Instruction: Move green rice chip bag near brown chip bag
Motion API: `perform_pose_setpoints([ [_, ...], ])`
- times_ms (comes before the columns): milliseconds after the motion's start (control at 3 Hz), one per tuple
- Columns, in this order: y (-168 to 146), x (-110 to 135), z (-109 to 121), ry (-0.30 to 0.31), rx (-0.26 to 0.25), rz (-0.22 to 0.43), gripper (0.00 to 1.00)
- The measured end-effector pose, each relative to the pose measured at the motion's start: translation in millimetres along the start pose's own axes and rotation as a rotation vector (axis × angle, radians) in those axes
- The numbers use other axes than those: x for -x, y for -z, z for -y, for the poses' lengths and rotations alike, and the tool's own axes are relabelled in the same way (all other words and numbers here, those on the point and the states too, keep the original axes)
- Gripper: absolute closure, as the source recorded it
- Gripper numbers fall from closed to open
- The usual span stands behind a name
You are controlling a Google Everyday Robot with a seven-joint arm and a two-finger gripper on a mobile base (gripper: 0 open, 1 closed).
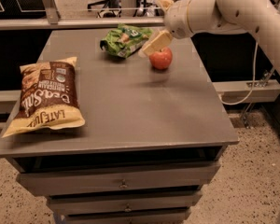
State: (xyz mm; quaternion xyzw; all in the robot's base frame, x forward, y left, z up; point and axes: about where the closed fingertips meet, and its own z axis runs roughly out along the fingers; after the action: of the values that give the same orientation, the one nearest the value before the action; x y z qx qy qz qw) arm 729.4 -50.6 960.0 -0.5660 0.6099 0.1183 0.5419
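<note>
The green rice chip bag (125,41) lies crinkled at the back middle of the grey table top (130,101). The brown chip bag (46,94) lies flat at the table's left front edge, well apart from the green bag. My gripper (154,44) hangs from the white arm that comes in from the upper right. It is just above the red apple and right next to the green bag's right end. It holds nothing that I can see.
A red apple (161,59) stands just right of the green bag, under the gripper. The table is a cabinet with drawers (123,183) at the front. A rail (84,22) runs behind the table. A white cable (252,78) hangs at the right.
</note>
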Motion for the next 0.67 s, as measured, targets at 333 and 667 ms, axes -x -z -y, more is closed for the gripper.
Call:
perform_pose_setpoints([
  [333,-28.0,2.4,-1.5,0.003,-0.018,-0.01,0.0],
  [667,-56.4,2.7,-2.9,-0.019,-0.033,-0.02,0.0],
])
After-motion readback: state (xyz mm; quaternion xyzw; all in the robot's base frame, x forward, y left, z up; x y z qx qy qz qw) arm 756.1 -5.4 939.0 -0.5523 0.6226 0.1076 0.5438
